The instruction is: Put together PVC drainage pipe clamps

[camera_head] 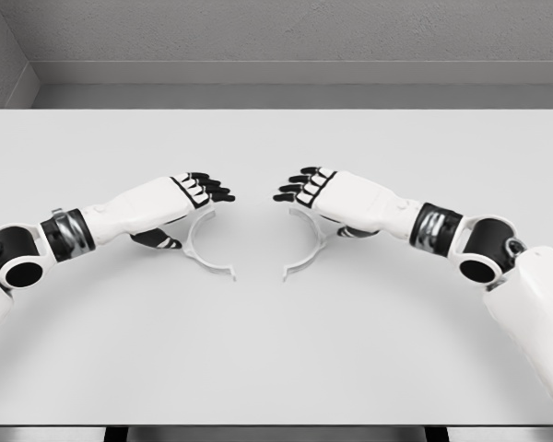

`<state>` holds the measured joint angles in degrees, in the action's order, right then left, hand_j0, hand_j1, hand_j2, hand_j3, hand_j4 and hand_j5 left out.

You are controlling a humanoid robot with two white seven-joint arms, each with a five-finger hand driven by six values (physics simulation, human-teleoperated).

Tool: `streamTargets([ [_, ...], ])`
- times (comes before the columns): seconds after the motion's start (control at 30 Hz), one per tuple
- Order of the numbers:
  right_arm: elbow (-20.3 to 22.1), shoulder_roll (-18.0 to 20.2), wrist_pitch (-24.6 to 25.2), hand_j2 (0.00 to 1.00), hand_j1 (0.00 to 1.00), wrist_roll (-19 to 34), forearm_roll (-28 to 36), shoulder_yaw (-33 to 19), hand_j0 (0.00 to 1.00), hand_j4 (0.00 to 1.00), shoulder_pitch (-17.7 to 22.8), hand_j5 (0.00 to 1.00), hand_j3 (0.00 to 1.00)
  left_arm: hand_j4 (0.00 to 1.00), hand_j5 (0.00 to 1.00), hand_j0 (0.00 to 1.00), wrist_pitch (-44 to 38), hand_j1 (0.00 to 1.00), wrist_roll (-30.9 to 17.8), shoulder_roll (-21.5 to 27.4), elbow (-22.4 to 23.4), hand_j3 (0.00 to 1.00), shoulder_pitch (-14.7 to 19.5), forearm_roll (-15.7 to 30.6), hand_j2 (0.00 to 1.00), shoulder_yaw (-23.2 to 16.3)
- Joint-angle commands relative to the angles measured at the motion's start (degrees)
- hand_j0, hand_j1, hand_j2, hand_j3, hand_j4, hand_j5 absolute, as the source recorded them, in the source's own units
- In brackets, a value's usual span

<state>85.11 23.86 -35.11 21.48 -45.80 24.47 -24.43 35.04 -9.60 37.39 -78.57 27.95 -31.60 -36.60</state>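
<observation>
Your two clamp halves lie flat mid-table, open sides facing: the left half-clamp (205, 249) and the right half-clamp (306, 247), near each other but apart. They look thin, light, stiff and likely slick; take each by its outer arc. The left hand (170, 204) and right hand (346, 198) hover over them, fingers loosely curled, clamped on nothing. No containers show on the table (276, 359).

Plain white table (276, 350), two white curved plastic half-clamps lying apart near centre, left clamp half (203, 250) under left hand (180, 207), right clamp half (306, 250) under right hand (336, 198), fingers extended fwd w/ tips bent.
</observation>
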Motion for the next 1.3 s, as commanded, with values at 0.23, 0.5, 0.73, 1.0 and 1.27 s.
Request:
streamTargets([
  [0.23,-2.23,-0.31,0.11,1.00,1.00,0.05,0.19,0.49,1.00,1.00,0.26,1.00,1.00,1.00,1.00,1.00,-0.04,1.00,-1.56,-1.53,-0.27,1.00,0.26,0.31,1.00,0.21],
  [0.5,-2.23,-1.36,0.11,1.00,1.00,0.05,0.10,2.42,1.00,1.00,0.00,1.00,1.00,1.00,1.00,1.00,-0.04,1.00,-1.56,-2.32,-0.27,1.00,0.26,0.40,1.00,0.39],
  [0.73,-3.64,-3.47,0.11,1.00,1.00,-0.04,0.10,2.51,1.00,1.00,-0.35,1.00,1.00,1.00,1.00,1.00,-0.04,1.00,-1.56,-1.79,0.52,1.00,0.70,0.57,1.00,1.18],
  [1.0,-3.90,-3.83,0.11,1.00,1.00,-0.04,0.10,2.42,1.00,1.00,-1.14,1.00,1.00,1.00,1.00,1.00,-0.04,1.00,-1.56,-1.88,0.78,1.00,1.76,0.49,1.00,1.01],
  [1.27,-7.86,-5.58,0.11,1.00,1.00,-0.04,0.01,2.60,1.00,1.00,-3.08,1.00,1.00,1.00,1.00,1.00,-0.04,1.00,-1.56,-2.23,0.52,1.00,1.58,0.49,1.00,0.57],
])
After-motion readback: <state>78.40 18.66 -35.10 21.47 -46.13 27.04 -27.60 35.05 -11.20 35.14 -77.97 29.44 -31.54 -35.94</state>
